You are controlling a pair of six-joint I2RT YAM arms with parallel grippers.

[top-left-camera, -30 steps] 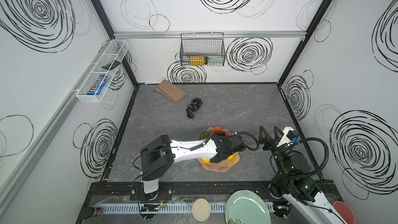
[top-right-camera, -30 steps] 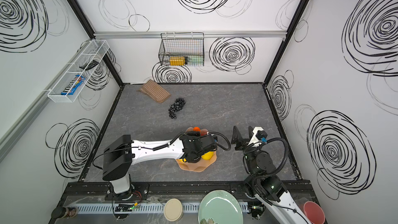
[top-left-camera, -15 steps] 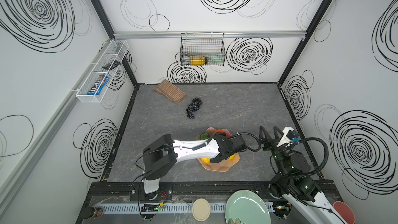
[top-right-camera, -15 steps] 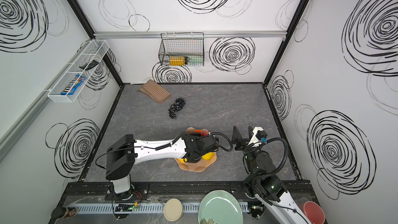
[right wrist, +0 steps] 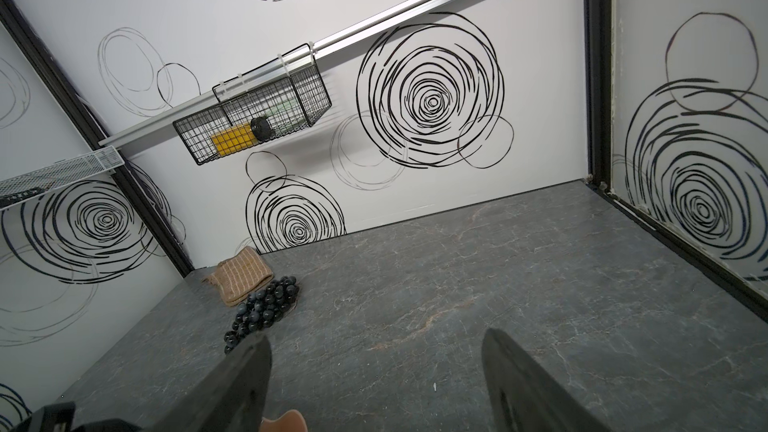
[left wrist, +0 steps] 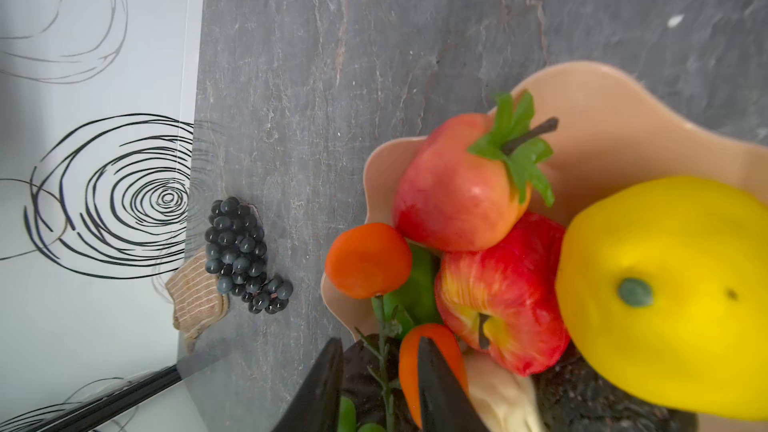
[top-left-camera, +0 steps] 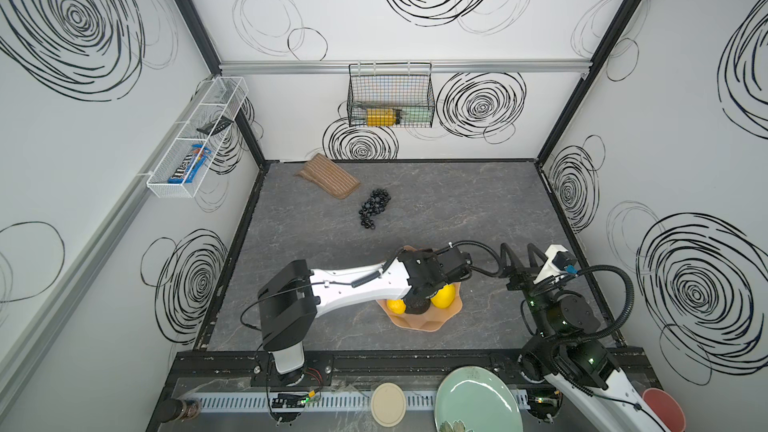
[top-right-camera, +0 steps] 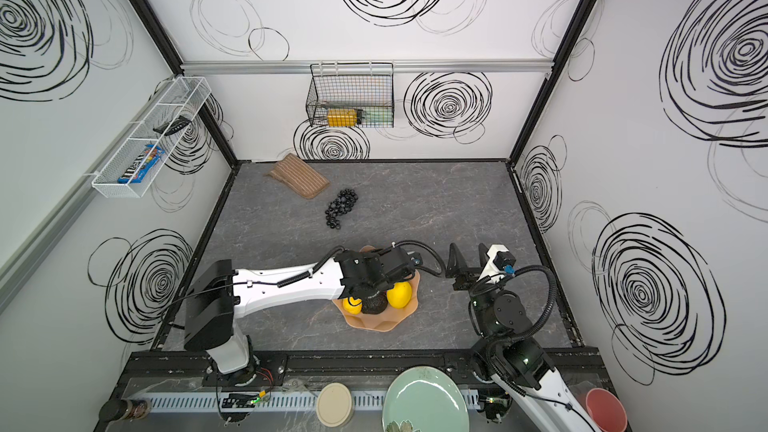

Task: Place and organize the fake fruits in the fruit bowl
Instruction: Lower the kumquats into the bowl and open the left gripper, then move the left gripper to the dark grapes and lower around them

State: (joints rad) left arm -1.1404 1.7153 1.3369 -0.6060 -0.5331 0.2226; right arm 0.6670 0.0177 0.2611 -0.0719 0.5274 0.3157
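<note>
The peach fruit bowl [top-left-camera: 419,322] [top-right-camera: 376,323] [left wrist: 623,118] sits near the table's front. It holds a big lemon [top-left-camera: 444,296] [left wrist: 665,284], a smaller yellow fruit [top-left-camera: 395,306], a dark avocado [top-left-camera: 417,306], a red apple [left wrist: 503,297], a reddish fruit with green leaves [left wrist: 457,189], tangerines [left wrist: 368,259], a lime [left wrist: 415,288] and a beige fruit [left wrist: 498,396]. My left gripper [left wrist: 380,361] hangs over the bowl. Its jaws stand apart around a thin green stem without pinching it. The dark grape bunch [top-left-camera: 374,207] [top-right-camera: 340,207] [right wrist: 266,309] lies on the table farther back. My right gripper [top-left-camera: 519,252] [right wrist: 376,340], right of the bowl, is open and empty.
A brown striped cloth [top-left-camera: 328,180] lies in the back left corner beside the grapes. A wire basket [top-left-camera: 390,97] hangs on the back wall and a white wire shelf [top-left-camera: 195,139] on the left wall. In front of the table stand a mint-green plate [top-left-camera: 478,405], a beige disc [top-left-camera: 388,404] and a coral cup [top-left-camera: 663,409].
The left gripper's jaws have come apart over the bowl, and its arm has shifted slightly. The right arm has not moved.
</note>
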